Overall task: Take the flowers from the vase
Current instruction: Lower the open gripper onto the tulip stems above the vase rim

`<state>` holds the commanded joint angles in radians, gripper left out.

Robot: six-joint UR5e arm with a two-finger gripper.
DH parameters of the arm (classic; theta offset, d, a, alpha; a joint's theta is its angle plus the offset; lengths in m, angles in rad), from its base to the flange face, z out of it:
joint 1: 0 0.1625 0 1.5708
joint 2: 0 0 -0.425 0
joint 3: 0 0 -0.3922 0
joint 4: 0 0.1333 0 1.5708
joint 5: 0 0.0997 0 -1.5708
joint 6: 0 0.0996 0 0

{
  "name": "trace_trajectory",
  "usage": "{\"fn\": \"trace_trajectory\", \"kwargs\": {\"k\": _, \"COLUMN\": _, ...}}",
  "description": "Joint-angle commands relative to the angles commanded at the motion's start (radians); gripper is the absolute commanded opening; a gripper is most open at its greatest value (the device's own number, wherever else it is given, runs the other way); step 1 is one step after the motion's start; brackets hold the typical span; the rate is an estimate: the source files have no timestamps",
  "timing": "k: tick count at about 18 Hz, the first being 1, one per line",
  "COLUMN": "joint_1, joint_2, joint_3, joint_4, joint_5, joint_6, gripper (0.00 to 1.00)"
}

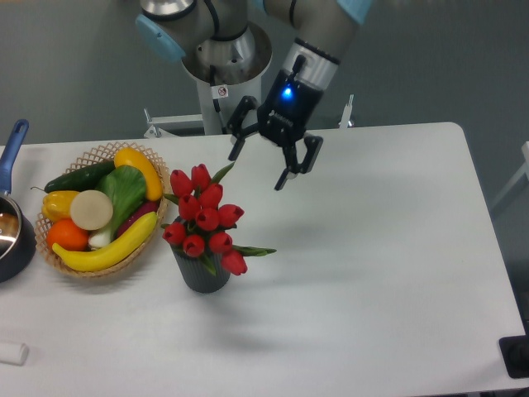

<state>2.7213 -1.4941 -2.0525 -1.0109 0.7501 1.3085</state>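
The flowers (pixel 207 217), a bunch of red tulips with green leaves, stand in the vase (pixel 201 273), a small dark grey ribbed cup left of the table's middle. My gripper (pixel 258 170) hangs open in the air just above and to the right of the blooms, tilted, with nothing between its fingers. One fingertip (pixel 234 152) is near the topmost leaf; the other (pixel 281 184) is further right. It does not touch the flowers.
A wicker basket (pixel 99 266) of fruit and vegetables sits just left of the vase. A dark pot with a blue handle (pixel 14 141) is at the left edge. A small white object (pixel 13 353) lies front left. The arm's base (pixel 223 74) stands behind the table.
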Motion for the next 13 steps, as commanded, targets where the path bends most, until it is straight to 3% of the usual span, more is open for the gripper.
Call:
{"fn": "trace_trajectory", "kwargs": {"k": 3, "joint_1": -0.018, "joint_2": -0.044, "joint_3": 0.012, "joint_4": 0.018, "joint_5": -0.002, "joint_6": -0.002, "gripper": 1.00}}
{"fn": "trace_trajectory", "kwargs": {"k": 11, "joint_1": -0.098, "joint_2": -0.141, "joint_3": 0.023, "joint_4": 0.202, "joint_5": -0.025, "joint_6": -0.117, "gripper": 1.00}}
{"fn": "trace_trajectory", "kwargs": {"k": 13, "joint_1": -0.104, "joint_2": -0.146, "joint_3": 0.021, "joint_4": 0.209, "joint_5": -0.025, "joint_6": -0.117, "gripper": 1.00}}
